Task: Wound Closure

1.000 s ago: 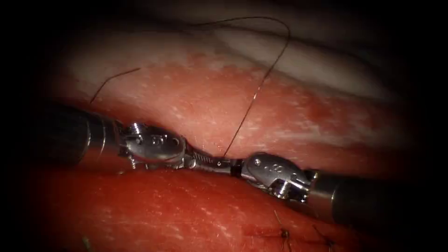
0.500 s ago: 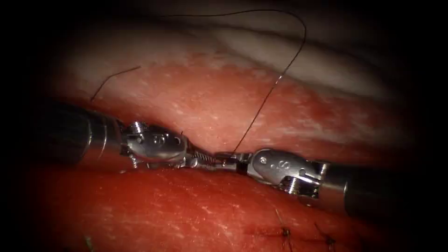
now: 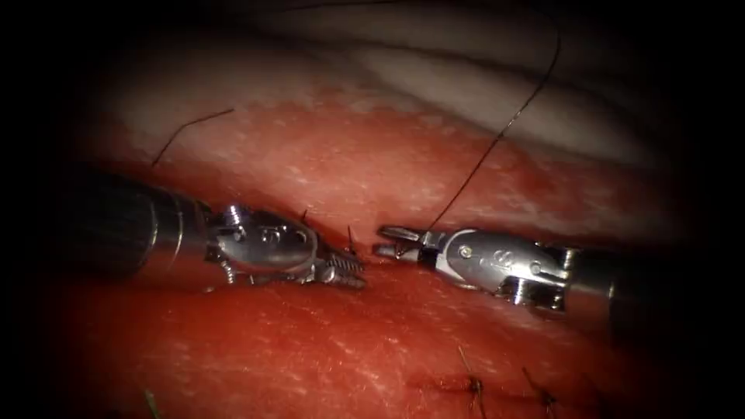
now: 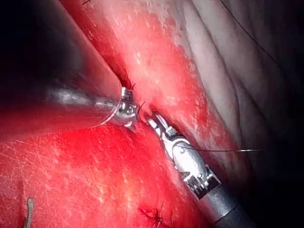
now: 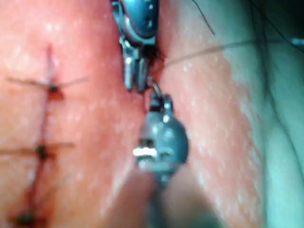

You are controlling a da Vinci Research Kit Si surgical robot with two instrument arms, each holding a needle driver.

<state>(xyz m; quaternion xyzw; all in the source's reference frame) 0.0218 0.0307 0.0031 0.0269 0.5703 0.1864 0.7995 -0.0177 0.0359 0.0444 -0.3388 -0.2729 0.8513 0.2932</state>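
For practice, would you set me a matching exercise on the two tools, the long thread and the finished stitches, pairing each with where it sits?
Things:
1. left tool
2. right tool
3. long thread
4. finished stitches

Places, by the endoscope view:
A. runs up and to the right from the right tool's tip
B. low in the picture, below the right tool's shaft
C. comes in from the left, tip on the tissue
D. comes in from the right

Pairs: 1-C, 2-D, 3-A, 4-B. The right tool's jaws are open and hold nothing; what the left tool holds cannot be told.

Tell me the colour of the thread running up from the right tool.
Dark, nearly black thread, clearest in the endoscope view against the pale tissue.
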